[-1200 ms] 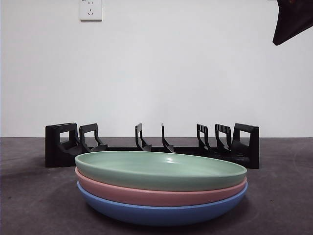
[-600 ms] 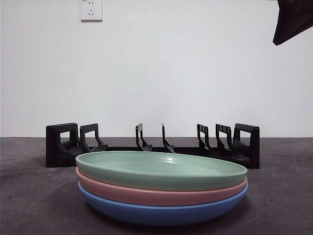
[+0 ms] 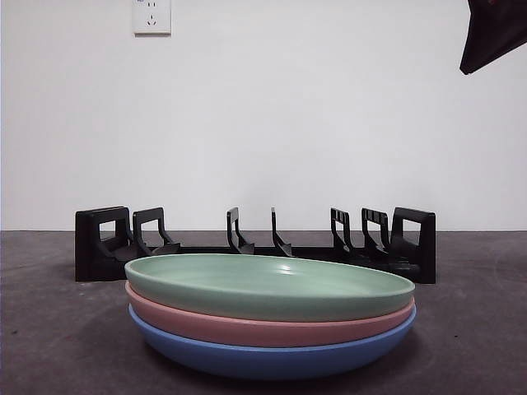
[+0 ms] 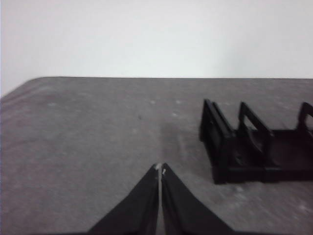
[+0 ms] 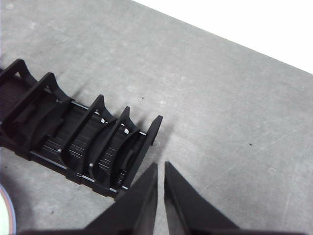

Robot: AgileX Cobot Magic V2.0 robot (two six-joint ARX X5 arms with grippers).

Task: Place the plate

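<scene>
Left gripper (image 4: pixel 160 169): jaws closed together, empty, low over bare table; rack end just beside it.
Plate stack: green plate (image 3: pixel 270 285) on pink plate (image 3: pixel 247 327) on blue plate (image 3: pixel 263 357), in front of the rack, away from both grippers.
Black plate rack (image 3: pixel 255 243): slots empty.
Right gripper (image 5: pixel 161 166): jaws nearly touching, empty, above the rack's end.
</scene>
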